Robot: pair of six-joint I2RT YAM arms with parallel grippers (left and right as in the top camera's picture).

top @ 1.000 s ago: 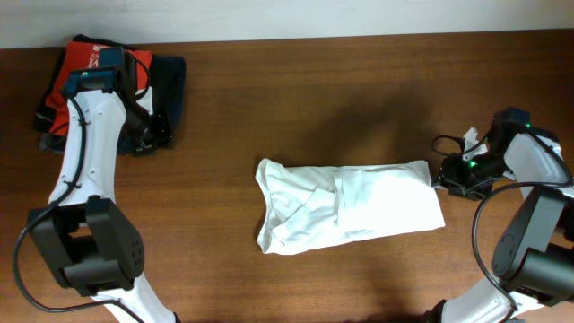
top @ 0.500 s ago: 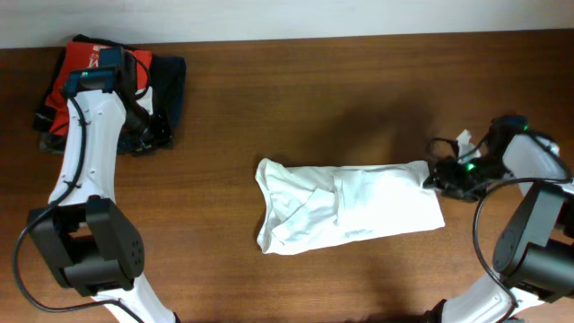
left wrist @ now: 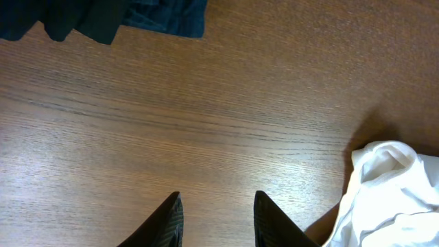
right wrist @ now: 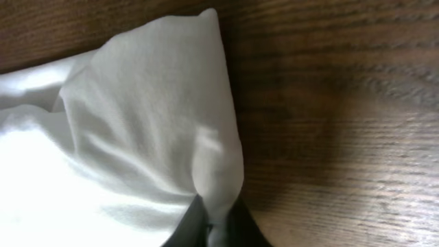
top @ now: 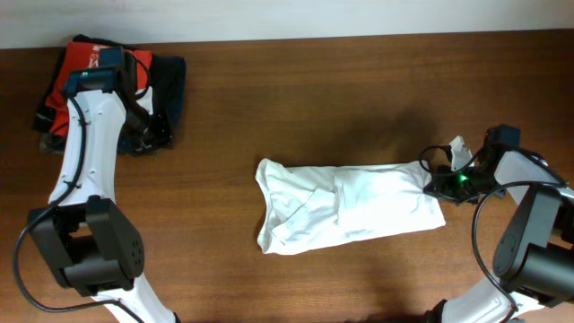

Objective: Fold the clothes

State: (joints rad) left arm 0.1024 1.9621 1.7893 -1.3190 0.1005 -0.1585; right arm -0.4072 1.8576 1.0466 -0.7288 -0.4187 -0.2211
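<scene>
Half-folded into a rumpled band, a white T-shirt lies on the wooden worktop, with a pile of red and dark clothes well off to the shirt's left.

The step in hand appears to be the cross fold, taking the shirt's right end over to its left end. To do it well, the pinched edge should rise only enough to clear the layers beneath. It should then travel straight across and come down square on the shirt's left edge before the cloth is let go. Thin fabric held at the middle of one edge is likely to sag and twist at the free corners, and the shirt's left end is already bunched, so a slow carry looks wise.

The right gripper is at the middle of the shirt's right edge, nearly closed, with a fold of white cloth nipped between its tips. The left gripper hangs over bare wood to the shirt's left, spread apart, holding and touching nothing.
</scene>
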